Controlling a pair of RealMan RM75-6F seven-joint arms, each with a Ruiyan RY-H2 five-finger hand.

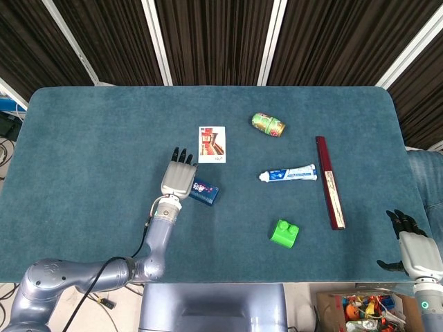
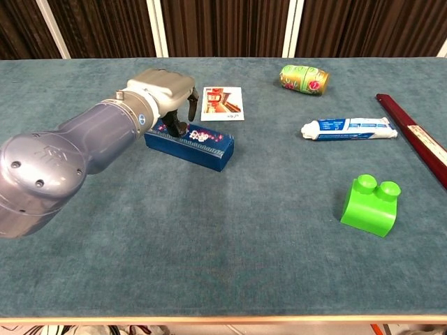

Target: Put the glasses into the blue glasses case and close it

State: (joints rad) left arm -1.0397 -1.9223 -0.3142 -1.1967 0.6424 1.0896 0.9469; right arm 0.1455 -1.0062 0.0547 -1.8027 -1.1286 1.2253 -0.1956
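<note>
The blue glasses case (image 2: 202,143) lies left of the table's middle, its flowered lid down flat. It also shows in the head view as a small blue box (image 1: 205,191). My left hand (image 2: 164,87) hangs over the case's left end with fingers curled down, touching the lid. From above, the left hand (image 1: 177,180) covers that end of the case. No glasses are visible; whether they are inside is hidden. My right hand (image 1: 413,249) rests off the table's near right corner, fingers spread, holding nothing.
A picture card (image 2: 223,103) lies just behind the case. A green can (image 2: 304,77), a toothpaste tube (image 2: 349,128) and a long dark red box (image 2: 419,143) sit to the right. A green block (image 2: 370,204) stands near the front right.
</note>
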